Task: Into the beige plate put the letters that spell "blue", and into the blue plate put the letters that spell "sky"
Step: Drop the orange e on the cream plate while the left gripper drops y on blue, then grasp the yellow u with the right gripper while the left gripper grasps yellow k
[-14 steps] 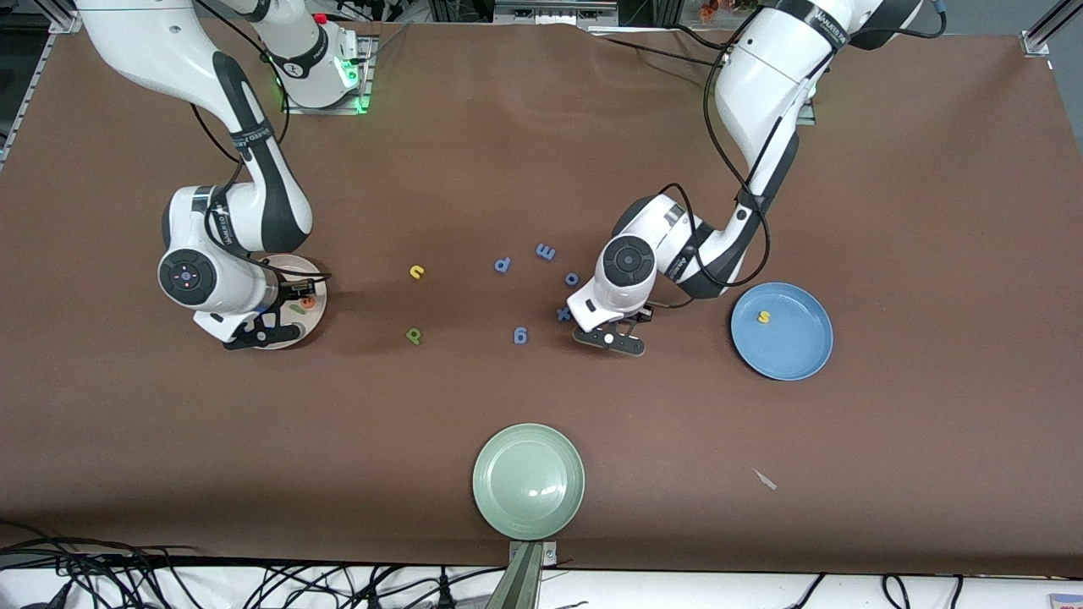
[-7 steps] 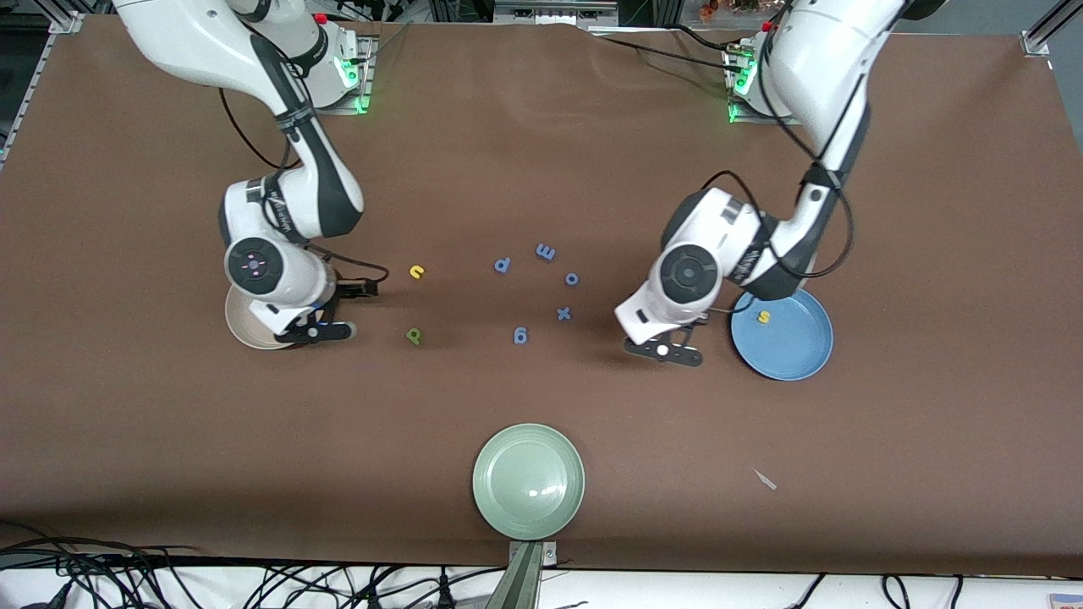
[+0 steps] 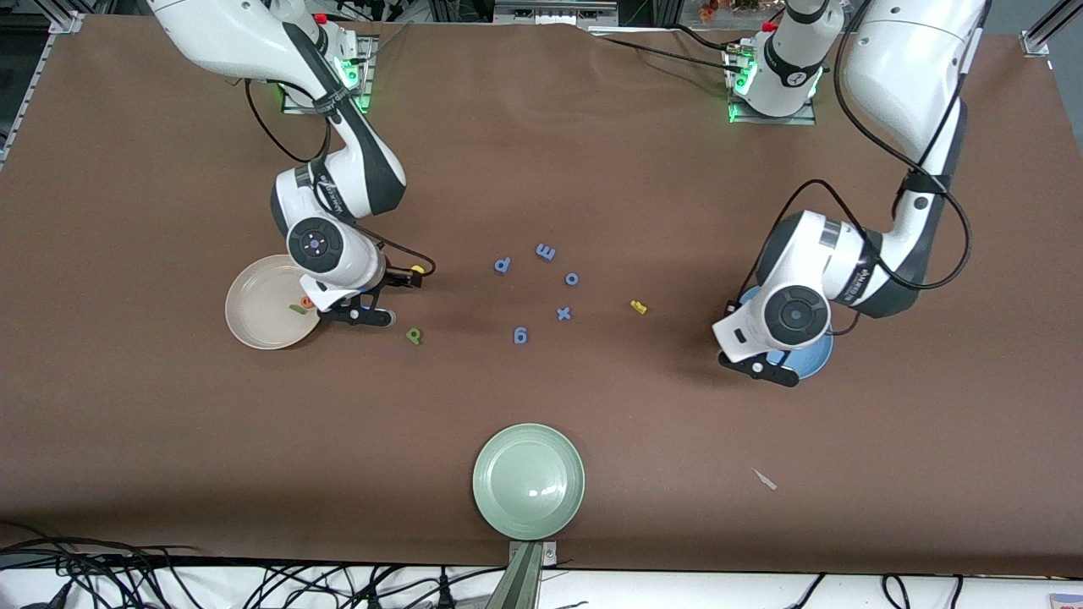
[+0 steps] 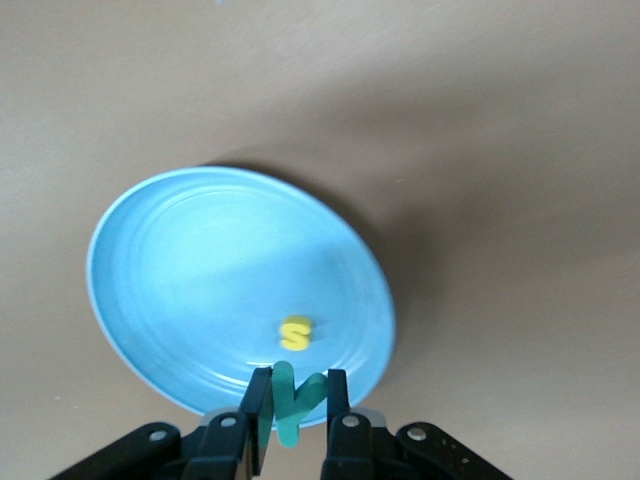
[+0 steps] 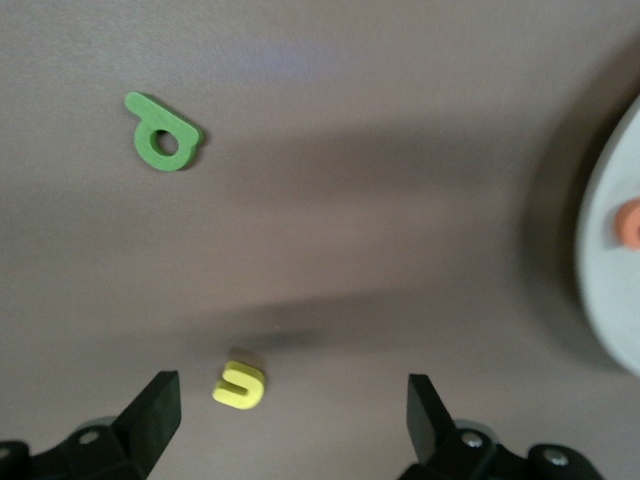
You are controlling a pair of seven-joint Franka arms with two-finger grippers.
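While the left gripper [image 4: 297, 400] pinches the teal y [image 4: 293, 398] over the blue plate [image 4: 180, 270], yellow s [image 4: 295, 332] lies below on it. Over brown table cloth [image 3: 592, 169], the right gripper [image 5: 290, 405] gapes wide above yellow u [image 5: 240, 384], beside the beige plate [image 3: 254, 317].

In the front view, the left arm's white wrist covers most of the round sky-blue shallow plate [image 3: 819, 359], leaving only a thin arc of rim in sight; the small yellow foam s [image 4: 295, 332] lying in it shows only in the left wrist view. There the picture's edge leaves the stem of the teal-green foam y [image 4: 290, 400] whole but cuts off the base of the left pincer [image 4: 297, 405]. The right wrist view crops the round cream-beige shallow plate [image 5: 610, 290] and the orange foam e [image 5: 629, 222] at its edge, both blurred. The right pincer [image 5: 295, 405] shows only two dark fingertips [image 5: 160, 400].
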